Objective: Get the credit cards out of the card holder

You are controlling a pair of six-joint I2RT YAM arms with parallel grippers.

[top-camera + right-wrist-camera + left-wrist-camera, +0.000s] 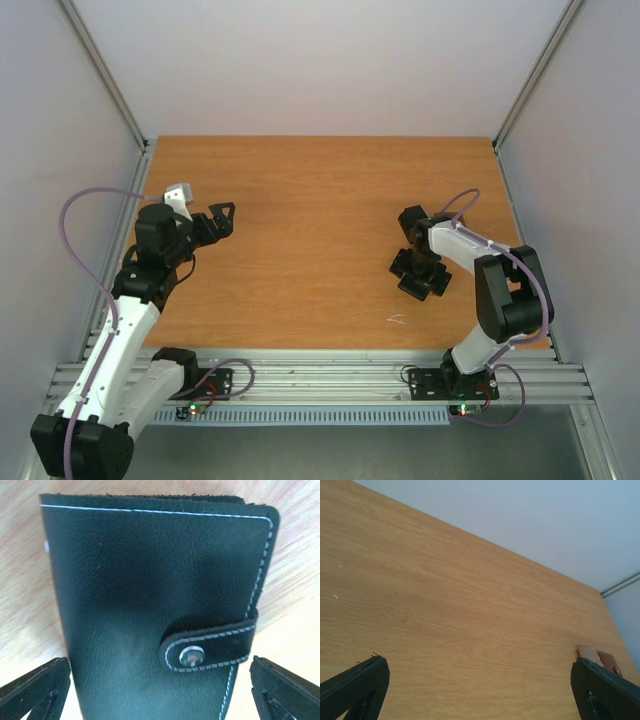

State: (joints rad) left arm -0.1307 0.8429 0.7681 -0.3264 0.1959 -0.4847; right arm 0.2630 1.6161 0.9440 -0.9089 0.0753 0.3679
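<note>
The card holder fills the right wrist view. It is black leather with white stitching, lies folded shut on the wood, and a strap with a metal snap is closed across it. My right gripper is open just above it, one finger on each side and neither touching it. From above, that gripper hides only part of the holder. The credit cards are hidden. My left gripper hangs open and empty at the table's left, over bare wood.
A brown two-tone leather piece lies at the far right of the left wrist view, behind the right finger. A small white scrap sits near the table's front edge. Grey walls stand round the table.
</note>
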